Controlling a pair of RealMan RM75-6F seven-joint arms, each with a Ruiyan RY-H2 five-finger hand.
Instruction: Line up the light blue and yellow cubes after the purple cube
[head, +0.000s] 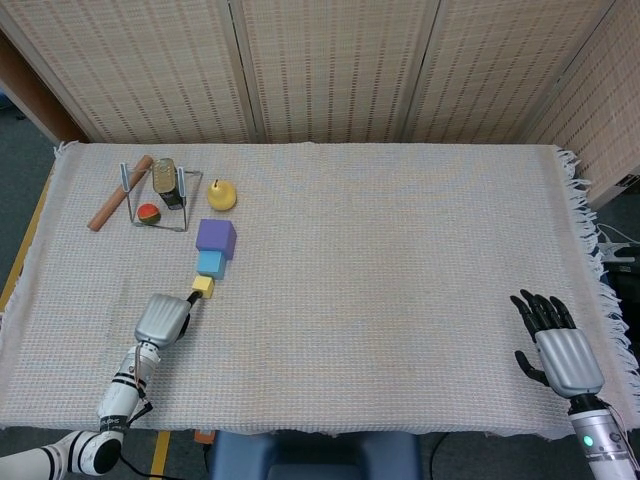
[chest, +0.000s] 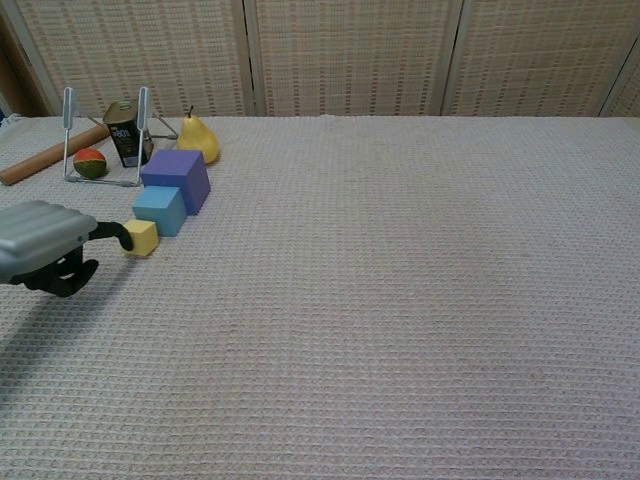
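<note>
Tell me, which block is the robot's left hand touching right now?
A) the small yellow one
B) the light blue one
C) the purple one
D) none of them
A: a dark fingertip of the left hand rests against the side of the yellow cube, which sits just in front of the light blue cube and purple cube.

We see a staged robot test setup rather than a lived-in room: a table draped in a woven, fringed cloth, folding reed screens closing off the 12 o'clock side, and practice props at 10 o'clock, a wire rack, a pear and a wooden rod.
</note>
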